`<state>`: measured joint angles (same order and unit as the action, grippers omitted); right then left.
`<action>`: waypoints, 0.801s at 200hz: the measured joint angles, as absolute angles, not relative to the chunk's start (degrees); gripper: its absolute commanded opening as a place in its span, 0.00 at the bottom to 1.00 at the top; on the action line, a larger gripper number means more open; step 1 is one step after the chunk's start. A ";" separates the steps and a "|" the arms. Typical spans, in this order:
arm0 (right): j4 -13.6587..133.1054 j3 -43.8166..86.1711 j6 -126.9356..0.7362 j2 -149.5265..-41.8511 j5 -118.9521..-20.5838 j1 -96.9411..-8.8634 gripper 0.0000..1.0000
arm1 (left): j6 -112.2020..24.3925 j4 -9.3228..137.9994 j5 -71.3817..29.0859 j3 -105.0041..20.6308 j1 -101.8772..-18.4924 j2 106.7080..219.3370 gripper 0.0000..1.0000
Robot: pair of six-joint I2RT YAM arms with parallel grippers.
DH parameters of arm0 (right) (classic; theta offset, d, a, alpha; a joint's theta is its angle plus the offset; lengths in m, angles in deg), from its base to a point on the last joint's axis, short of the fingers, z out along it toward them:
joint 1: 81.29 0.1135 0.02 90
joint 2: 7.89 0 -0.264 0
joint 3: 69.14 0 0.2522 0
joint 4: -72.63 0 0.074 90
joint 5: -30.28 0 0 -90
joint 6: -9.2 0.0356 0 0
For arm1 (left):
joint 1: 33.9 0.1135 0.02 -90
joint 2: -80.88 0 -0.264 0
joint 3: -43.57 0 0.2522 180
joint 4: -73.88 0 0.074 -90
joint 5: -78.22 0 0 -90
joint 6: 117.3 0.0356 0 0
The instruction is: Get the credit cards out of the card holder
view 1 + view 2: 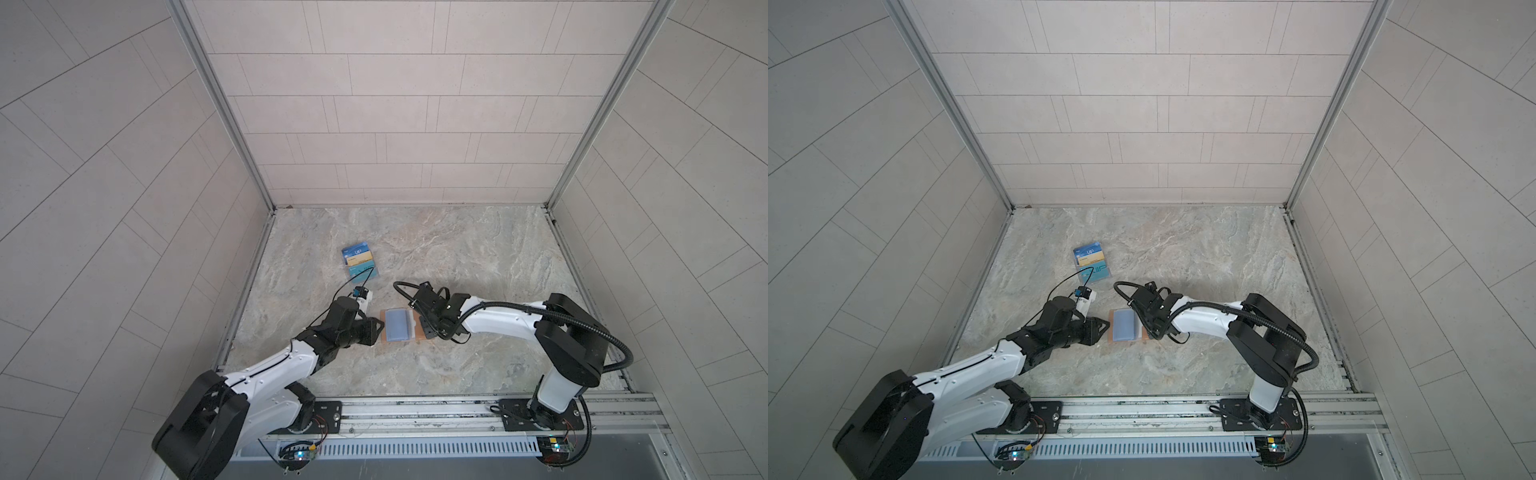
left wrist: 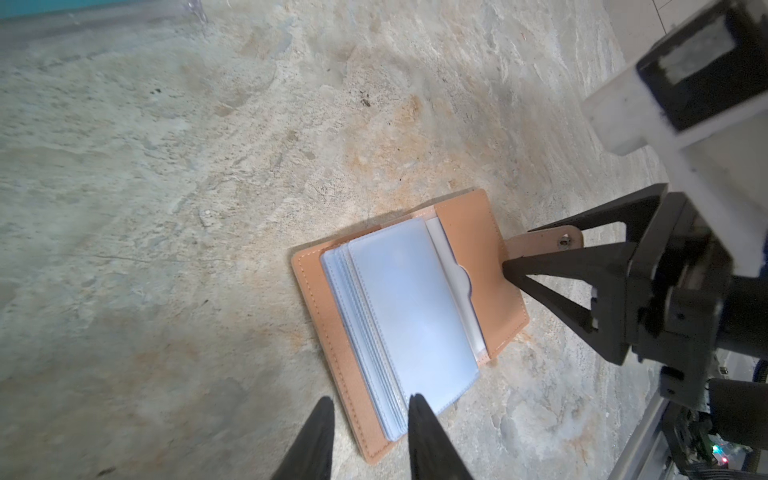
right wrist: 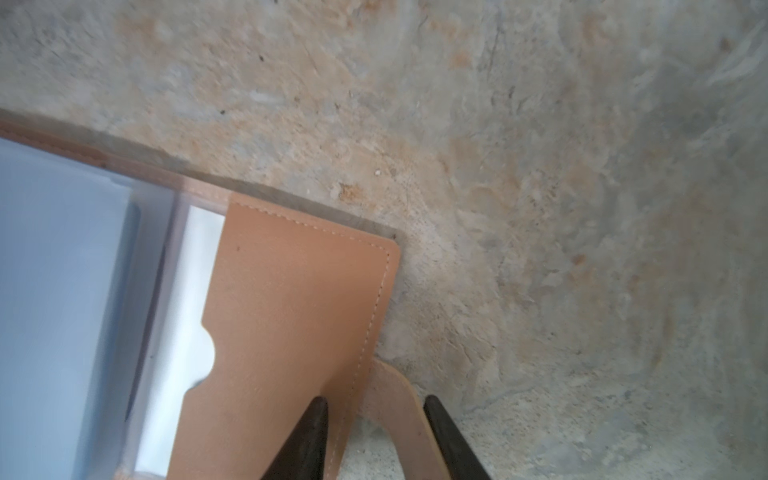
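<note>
The card holder lies folded open on the marble table, tan leather with pale blue sleeves facing up. My left gripper is open at its left edge. One fingertip is over the sleeve stack and the other is off the leather rim. My right gripper is open at the right edge, astride the snap tab, with one fingertip on the leather pocket flap. A pile of credit cards, blue, gold and teal, lies further back on the left.
Tiled walls close in the table on the left, back and right. An aluminium rail carrying both arm bases runs along the front edge. A black cable loops from the left wrist towards the card pile.
</note>
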<state>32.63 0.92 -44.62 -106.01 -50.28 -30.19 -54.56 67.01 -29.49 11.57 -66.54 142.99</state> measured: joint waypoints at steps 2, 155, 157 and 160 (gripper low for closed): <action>32.63 0.92 -44.62 -106.01 -50.26 -30.19 0.44 | -54.72 67.10 -29.43 11.57 -66.54 142.99 0.35; 27.93 13.24 -48.24 -98.28 -48.05 -22.20 0.82 | -61.97 69.05 -27.98 17.80 -59.72 132.74 0.36; 28.02 13.44 -48.24 -98.69 -48.08 -22.11 0.83 | -62.02 68.98 -27.92 17.85 -59.72 132.52 0.36; 28.20 13.70 -48.22 -99.37 -48.14 -21.91 0.83 | -62.04 68.78 -27.85 17.87 -59.72 132.17 0.36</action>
<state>28.20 13.70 -48.22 -99.37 -48.14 -21.91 -62.04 68.78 -27.85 17.87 -59.72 132.17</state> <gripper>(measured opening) 0.817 0.357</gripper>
